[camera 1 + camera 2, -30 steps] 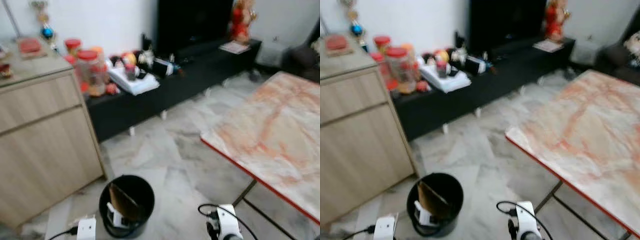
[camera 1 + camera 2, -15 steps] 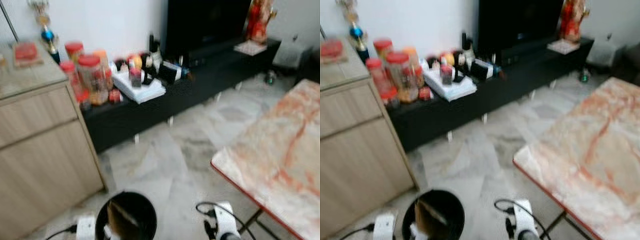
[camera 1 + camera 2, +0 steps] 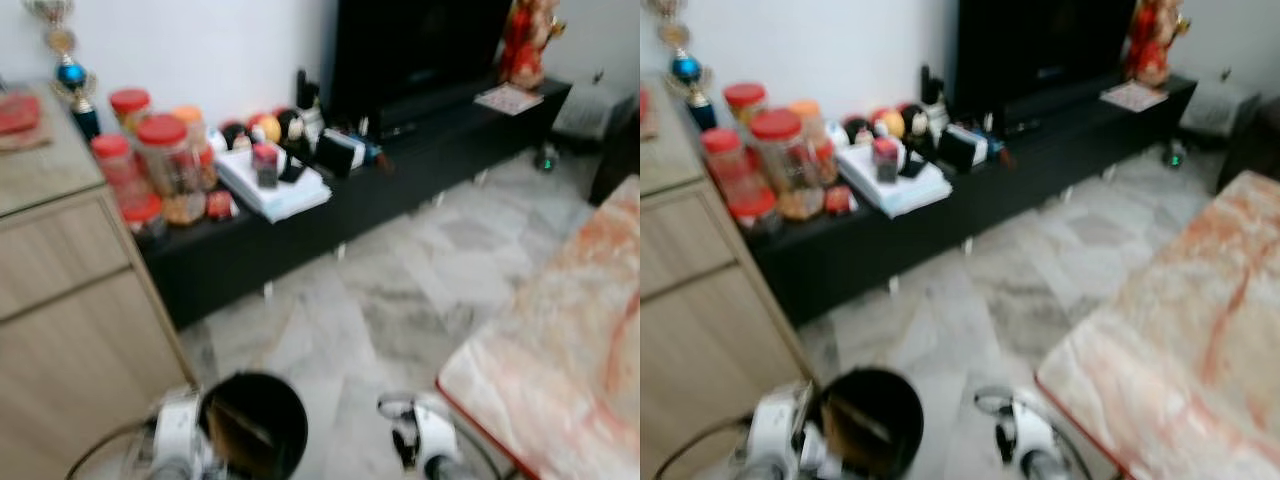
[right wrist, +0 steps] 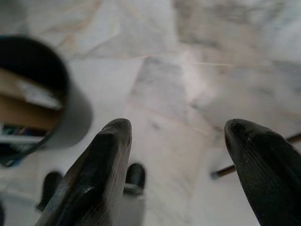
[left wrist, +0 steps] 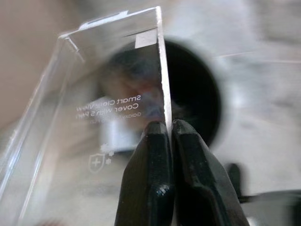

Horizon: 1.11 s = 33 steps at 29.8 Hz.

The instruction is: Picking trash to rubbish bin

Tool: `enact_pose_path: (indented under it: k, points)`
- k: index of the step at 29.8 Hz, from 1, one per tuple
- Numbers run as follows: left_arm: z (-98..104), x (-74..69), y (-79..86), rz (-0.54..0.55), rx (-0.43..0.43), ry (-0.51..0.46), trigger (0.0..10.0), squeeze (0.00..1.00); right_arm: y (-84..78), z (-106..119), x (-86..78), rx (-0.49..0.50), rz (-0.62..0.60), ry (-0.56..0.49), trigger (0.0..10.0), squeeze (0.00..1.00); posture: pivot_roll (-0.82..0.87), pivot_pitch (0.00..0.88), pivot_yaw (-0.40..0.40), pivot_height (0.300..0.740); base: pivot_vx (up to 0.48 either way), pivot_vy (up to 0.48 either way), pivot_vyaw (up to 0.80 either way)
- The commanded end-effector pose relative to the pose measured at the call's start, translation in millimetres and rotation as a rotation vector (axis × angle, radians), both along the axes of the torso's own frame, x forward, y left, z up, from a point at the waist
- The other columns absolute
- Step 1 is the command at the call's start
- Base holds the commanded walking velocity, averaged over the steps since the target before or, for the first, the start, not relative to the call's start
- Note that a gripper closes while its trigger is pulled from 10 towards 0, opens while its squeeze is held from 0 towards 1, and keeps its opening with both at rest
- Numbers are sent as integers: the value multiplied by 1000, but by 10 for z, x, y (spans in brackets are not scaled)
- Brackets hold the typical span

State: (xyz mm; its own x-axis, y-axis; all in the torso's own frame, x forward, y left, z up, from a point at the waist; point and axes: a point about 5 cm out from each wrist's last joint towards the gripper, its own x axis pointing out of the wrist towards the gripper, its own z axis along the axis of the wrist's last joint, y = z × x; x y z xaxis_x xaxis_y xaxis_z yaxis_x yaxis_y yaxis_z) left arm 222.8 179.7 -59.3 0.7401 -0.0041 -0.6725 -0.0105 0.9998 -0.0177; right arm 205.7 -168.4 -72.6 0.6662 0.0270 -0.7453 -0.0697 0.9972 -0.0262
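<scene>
You held a clear plastic box [image 5: 94, 117] in the left gripper [image 5: 170, 136], whose two fingers were pressed together on one thin edge of it. The box was still beside the black bin [image 3: 255, 425], with the bin's dark mouth showing through and beside the clear wall in the left wrist view.

Risks at this point, as judged from the pictures:

1. The grip was on a single thin wall. A jolt while walking could have let the box twist or slip out before it was over the bin.
2. The box looked wide against the bin's mouth. If you had released it off-centre, it could have caught on the rim and tipped onto the marble floor [image 3: 400, 290] beside the bin.
3. The bin already held a brown cardboard piece [image 3: 232, 440] standing on edge. The box could have lodged on it instead of dropping in.
4. The head views were blurred, so lining up by them alone was unreliable.

The right gripper [image 4: 178, 155] hung with its fingers well apart and empty, over the floor just beside the bin.

View differences: the left wrist view showed the box and its printed lettering, which were hard to make out in the head views. The head views showed the wooden cabinet [image 3: 70, 310] beside the bin and the marble table [image 3: 570, 340] across from it.
</scene>
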Motion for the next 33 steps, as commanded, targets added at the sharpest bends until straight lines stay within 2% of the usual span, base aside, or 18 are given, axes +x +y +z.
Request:
enact_pose_path:
  k: [1, 4, 7, 8, 12, 17, 18, 25, 32, 33]
  points:
    - [-32, -62, 80, -9, 10, 30, 10000, 0, 40, -9, -11, 16, -5, 5, 10000, 0, 0, 37, -60, 740, 0, 0, 0]
    - [34, 62, -22, -47, -24, -2, 10000, 0, 52, 2, 9, 23, -4, -3, 10000, 0, 0, 37, -60, 740, 0, 0, 0]
    - [67, 116, -52, -51, -36, -19, 10000, 0, 61, 9, 22, 29, 0, -8, 10000, 0, -6, 37, -61, 740, 0, 0, 0]
    - [114, 189, -105, -80, -54, -40, 10000, 0, 87, 35, 67, 40, 18, -22, 10000, 0, -8, 37, -61, 740, 0, 0, 0]
    - [201, 319, -217, -107, -124, -71, 10000, 0, 165, 121, 205, 82, 59, -67, 10000, 0, -13, 37, -60, 740, 0, 0, 0]
    - [221, 345, -246, -115, -141, -80, 10000, 0, 206, 150, 247, 122, 68, -79, 10000, 0, -19, 38, -61, 740, 0, 0, 0]
    - [253, 391, -325, -153, -146, -88, 10000, 0, 342, 215, 332, 177, 158, -101, 10000, 0, -23, 37, -63, 740, 0, 0, 0]
    - [300, 452, -410, -189, -170, -99, 10000, 0, 558, 330, 446, 281, 294, -133, 10000, 0, -34, 42, -70, 740, 0, 0, 0]
    - [309, 465, -414, -191, -175, -96, 10000, 0, 622, 371, 469, 332, 342, -150, 10000, 0, -42, 46, -75, 740, 0, 0, 0]
    - [311, 468, -412, -190, -177, -97, 10000, 27, 621, 373, 469, 332, 346, -151, 10000, 0, -44, 49, -76, 740, 0, 0, 0]
